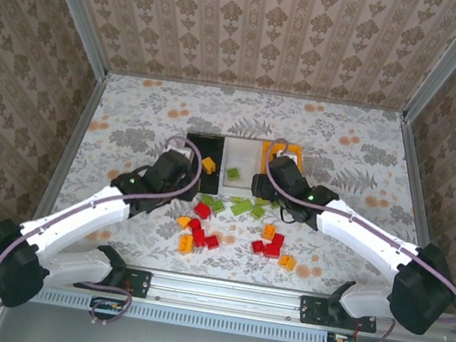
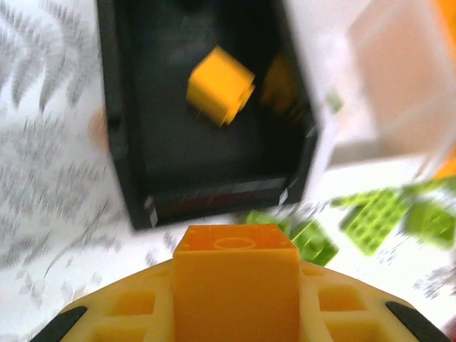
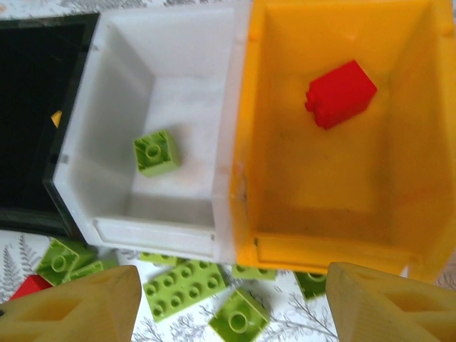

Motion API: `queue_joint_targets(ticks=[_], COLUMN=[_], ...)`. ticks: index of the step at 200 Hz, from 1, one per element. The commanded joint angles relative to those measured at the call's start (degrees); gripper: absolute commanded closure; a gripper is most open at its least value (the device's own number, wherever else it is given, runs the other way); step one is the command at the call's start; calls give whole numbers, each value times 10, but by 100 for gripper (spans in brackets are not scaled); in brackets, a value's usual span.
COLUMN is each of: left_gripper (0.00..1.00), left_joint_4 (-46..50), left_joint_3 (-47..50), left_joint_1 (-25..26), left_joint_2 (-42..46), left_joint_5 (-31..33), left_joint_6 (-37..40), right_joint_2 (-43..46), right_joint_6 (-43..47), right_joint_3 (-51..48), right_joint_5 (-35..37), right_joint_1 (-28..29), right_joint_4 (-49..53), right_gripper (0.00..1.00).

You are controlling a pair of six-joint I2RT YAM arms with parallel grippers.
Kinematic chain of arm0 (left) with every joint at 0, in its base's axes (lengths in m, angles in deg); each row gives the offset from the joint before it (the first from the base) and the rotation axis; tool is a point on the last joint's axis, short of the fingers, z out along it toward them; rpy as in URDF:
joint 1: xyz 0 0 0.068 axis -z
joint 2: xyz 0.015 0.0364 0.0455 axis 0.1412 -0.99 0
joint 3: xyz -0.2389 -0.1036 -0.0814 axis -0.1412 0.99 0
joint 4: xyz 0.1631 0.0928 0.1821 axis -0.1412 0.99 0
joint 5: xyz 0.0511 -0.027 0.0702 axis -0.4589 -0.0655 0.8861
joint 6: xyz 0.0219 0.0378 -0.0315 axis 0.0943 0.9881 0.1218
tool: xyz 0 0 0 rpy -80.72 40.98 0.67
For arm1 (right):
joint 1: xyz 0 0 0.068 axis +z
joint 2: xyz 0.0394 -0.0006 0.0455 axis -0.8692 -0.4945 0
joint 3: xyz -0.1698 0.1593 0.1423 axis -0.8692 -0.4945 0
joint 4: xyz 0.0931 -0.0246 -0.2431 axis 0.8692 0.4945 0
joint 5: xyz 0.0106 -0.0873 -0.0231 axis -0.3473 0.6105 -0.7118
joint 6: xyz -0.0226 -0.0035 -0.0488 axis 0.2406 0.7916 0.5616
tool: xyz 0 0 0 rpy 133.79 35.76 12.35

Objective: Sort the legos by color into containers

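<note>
My left gripper (image 2: pixel 235 306) is shut on an orange-yellow lego (image 2: pixel 235 274), just in front of the black container (image 2: pixel 114 142); another orange-yellow lego (image 2: pixel 221 85) lies inside it. My right gripper (image 3: pixel 231 313) is open with nothing between its fingers. It hovers over green legos (image 3: pixel 184 287) at the front of the white container (image 3: pixel 153 228) and the orange container (image 3: pixel 320 246). The white one holds a green lego (image 3: pixel 157 152), the orange one a red lego (image 3: pixel 340 92). From above, the left gripper (image 1: pixel 181 183) and the right gripper (image 1: pixel 265 181) flank the row of containers.
Loose legos lie on the flowered table in front of the containers: red ones (image 1: pixel 203 210), orange-yellow ones (image 1: pixel 269 231) and green ones (image 1: pixel 241 206). Patterned walls enclose the table on three sides.
</note>
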Motion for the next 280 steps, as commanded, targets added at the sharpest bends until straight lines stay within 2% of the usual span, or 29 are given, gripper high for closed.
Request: queue_joint_targets(ticks=[1,31,59,70,100,146,156,189,227,262,280], left_gripper=[78,79,80,77,51,13,1,0,0,0,0], left_joint_4=[-4,-37,-26,-22,-16,-13,-18,-38,-39,-17,-1], left_joint_3=[-63,-131,-181,-193,-220,-214,-198,-115,-3,60,74], left_joint_1=[-2,-51,-77,-83,-83,-49,-39,1,30,33,34], left_joint_2=[-81,-198,-269,-288,-309,-217,-188,-93,-8,70,96], left_joint_5=[-3,-35,-25,-27,-35,-40,-42,-43,-31,-6,6], left_joint_6=[31,42,45,45,41,41,38,7,-40,-68,-74], right_joint_2=[23,50,74,82,101,104,98,56,4,-20,-29], right_joint_6=[-19,-22,-29,-32,-37,-46,-53,-68,-67,-66,-64], right_joint_3=[-27,-51,-73,-81,-100,-121,-124,-138,-125,-121,-117], right_joint_5=[10,15,18,18,6,-25,-31,-68,-67,-55,-52], right_joint_1=[3,3,3,3,2,3,4,11,38,41,45], right_joint_4=[22,45,65,72,84,94,90,50,33,31,37], right_gripper=[29,29,29,28,27,25,24,23,24,31,38])
